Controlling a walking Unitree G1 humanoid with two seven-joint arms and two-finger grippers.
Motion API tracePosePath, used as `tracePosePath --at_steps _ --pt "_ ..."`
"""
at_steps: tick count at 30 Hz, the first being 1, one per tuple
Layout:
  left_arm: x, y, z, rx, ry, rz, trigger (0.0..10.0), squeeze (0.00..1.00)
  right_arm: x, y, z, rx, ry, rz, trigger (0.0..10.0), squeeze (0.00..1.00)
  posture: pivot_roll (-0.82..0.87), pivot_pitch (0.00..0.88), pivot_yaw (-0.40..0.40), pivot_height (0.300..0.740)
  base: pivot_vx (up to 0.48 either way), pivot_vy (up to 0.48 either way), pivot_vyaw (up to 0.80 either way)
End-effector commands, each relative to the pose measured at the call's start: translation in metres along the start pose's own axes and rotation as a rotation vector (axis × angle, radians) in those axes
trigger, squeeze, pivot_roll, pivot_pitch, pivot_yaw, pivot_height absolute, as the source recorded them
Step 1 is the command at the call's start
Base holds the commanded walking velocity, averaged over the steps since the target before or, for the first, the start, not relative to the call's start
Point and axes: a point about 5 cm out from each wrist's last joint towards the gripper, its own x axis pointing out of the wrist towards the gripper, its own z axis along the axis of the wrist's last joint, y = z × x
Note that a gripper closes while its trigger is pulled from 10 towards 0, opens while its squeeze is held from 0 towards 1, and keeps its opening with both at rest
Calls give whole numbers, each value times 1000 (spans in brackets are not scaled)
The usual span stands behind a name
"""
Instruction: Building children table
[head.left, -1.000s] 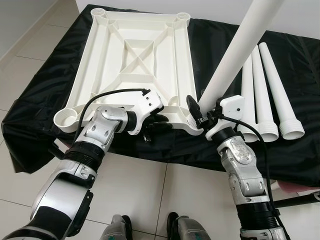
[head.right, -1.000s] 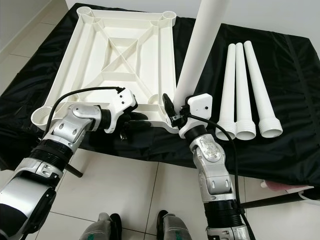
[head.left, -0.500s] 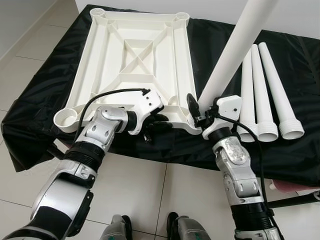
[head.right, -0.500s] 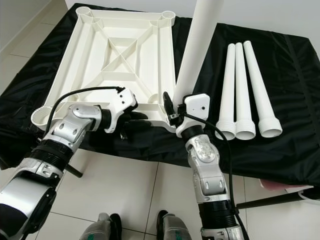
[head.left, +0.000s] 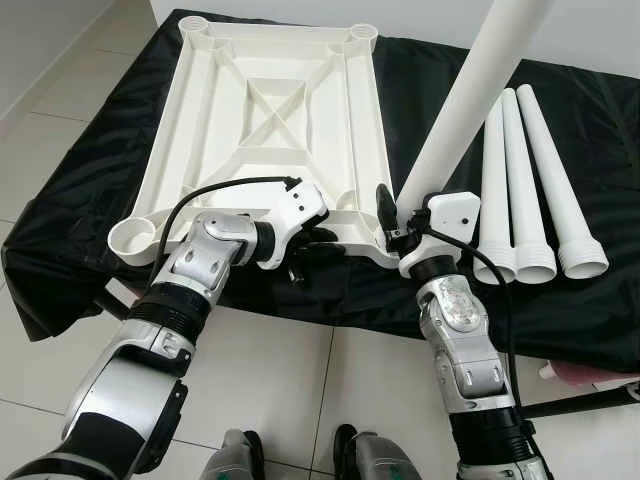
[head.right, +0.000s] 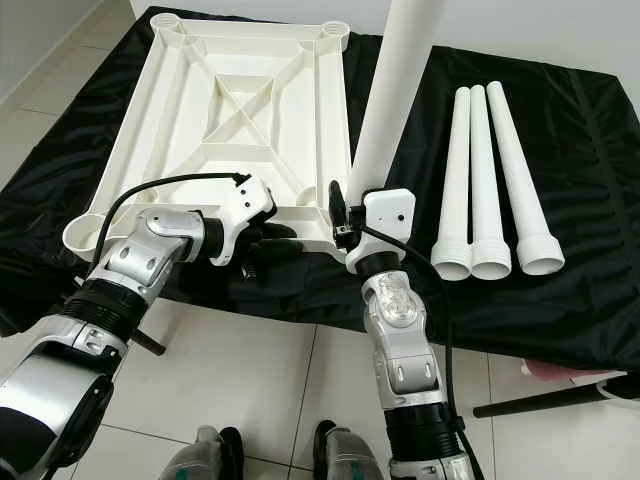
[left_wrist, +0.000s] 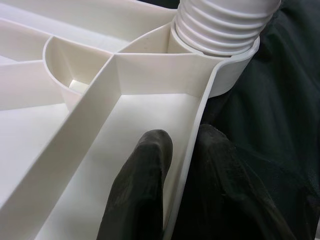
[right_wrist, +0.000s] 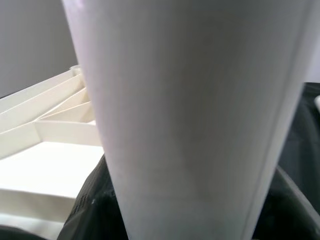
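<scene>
The white tabletop (head.left: 270, 110) lies upside down on a black cloth, ribs up. My left gripper (head.left: 315, 245) is shut on its near rim; in the left wrist view one finger (left_wrist: 145, 190) presses inside the rim and the other sits outside. A white table leg (head.left: 470, 90) stands tilted in the near right corner socket (left_wrist: 235, 70), its threaded end (left_wrist: 220, 25) seated there. My right gripper (head.left: 395, 225) is shut on the leg just above the socket. The right wrist view looks up along the leg (right_wrist: 190, 110).
Three more white legs (head.left: 525, 180) lie side by side on the cloth to the right. Empty sockets show at the near left corner (head.left: 135, 240) and both far corners. The black-draped table edge (head.left: 300, 300) runs just before me, tiled floor below.
My right forearm has swung a little to the left, and the held leg stands slightly more upright. The left gripper keeps its hold on the rim.
</scene>
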Motion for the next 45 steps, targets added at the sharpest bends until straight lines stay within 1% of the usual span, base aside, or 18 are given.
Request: tracePosePath --at_steps 1,4,7,8,18,19,21,24,27,29,33,35,38,45 --pt "-1 0 4 -4 -28 -3 10000 0 -8 -8 -18 -19 101 -77 10000 0 -46 211 -4 740 0 0 0" --pt "-1 0 4 -4 -29 -3 10000 0 -8 -9 -20 -20 113 -106 10000 0 -45 209 -5 740 0 0 0" --pt "-1 0 4 -4 -29 -3 10000 0 -8 -9 -21 -21 114 -107 10000 0 -45 209 -5 740 0 0 0" --pt "-1 -1 4 -4 -29 -4 10000 0 -7 -9 -22 -8 131 -127 10000 0 -46 205 -4 740 0 0 0" --pt "0 -1 4 -4 -31 -6 10000 0 -3 -11 -23 -8 149 -158 10000 0 -48 197 -6 740 0 0 0" --pt "0 -2 3 -4 -31 -7 10000 0 -4 -11 -23 -27 158 -191 10000 0 -47 196 -6 740 0 0 0" --pt "0 -2 3 -5 -32 -8 10000 0 -5 -9 -22 -42 157 -228 10000 0 -46 194 -7 740 0 0 0" --pt "0 -2 3 -5 -32 -8 10000 0 -6 -6 -23 -40 160 -244 10000 0 -47 192 -6 740 0 0 0" --pt "1 -2 3 -5 -31 -9 10000 0 -7 -6 -24 -40 167 -263 10000 0 -44 189 -6 740 0 0 0" --pt "1 -3 3 -5 -31 -10 10000 0 -9 -7 -26 -42 174 -306 10000 0 -44 188 -5 740 0 0 0" --pt "1 -3 3 -5 -30 -11 10000 0 -11 -7 -28 -43 193 -343 10000 0 -43 188 -4 740 0 0 0" --pt "0 -3 3 -5 -30 -12 10000 0 -14 -8 -31 -39 208 -383 10000 0 -42 190 -2 740 0 0 0" --pt "0 -3 3 -5 -29 -14 10000 0 -18 -9 -31 -81 213 -440 10000 0 -41 191 -2 740 0 0 0" --pt "0 -3 3 -7 -28 -15 10000 0 -18 -9 -30 -65 207 -435 10000 0 -41 194 1 740 0 0 0"
